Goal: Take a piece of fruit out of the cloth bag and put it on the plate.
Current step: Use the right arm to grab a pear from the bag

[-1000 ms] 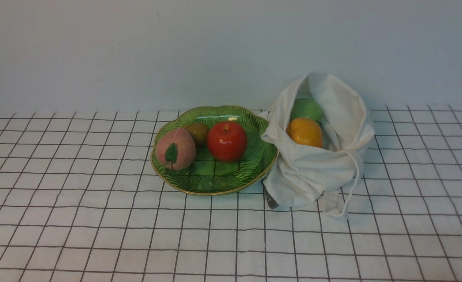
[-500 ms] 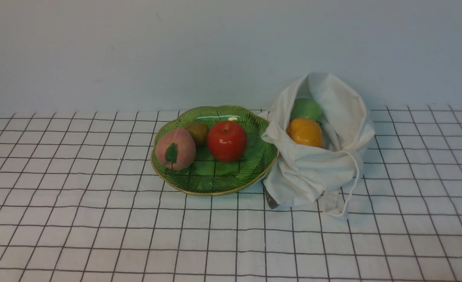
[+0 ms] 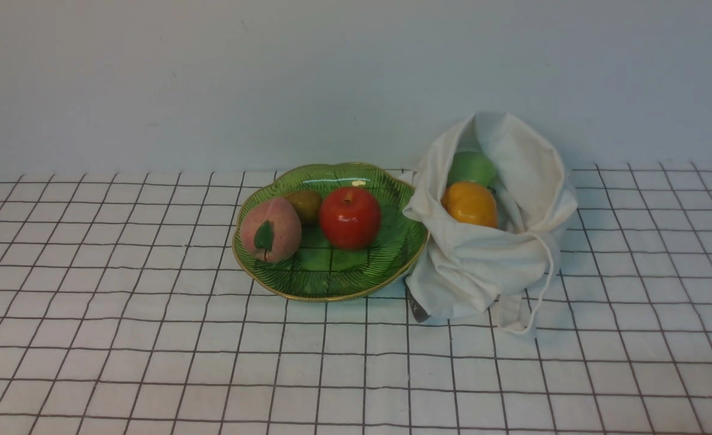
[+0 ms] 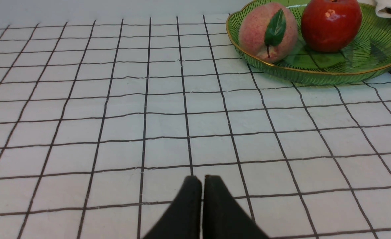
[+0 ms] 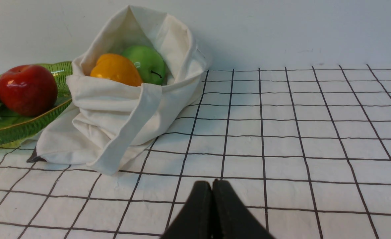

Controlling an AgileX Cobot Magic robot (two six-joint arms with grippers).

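You have the cloth bag (image 3: 476,266) slumped upright against the plate (image 3: 325,296), mouth opening upward, both arms' jaws pressed together.

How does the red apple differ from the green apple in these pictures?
The red apple sits on the green plate; the green apple lies inside the cloth bag. The red apple shows fully; the green apple is partly hidden behind the orange fruit. Both are round and glossy.

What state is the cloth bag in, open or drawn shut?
Open: the cloth bag gapes wide at the top, and an orange fruit and a green apple show inside it.
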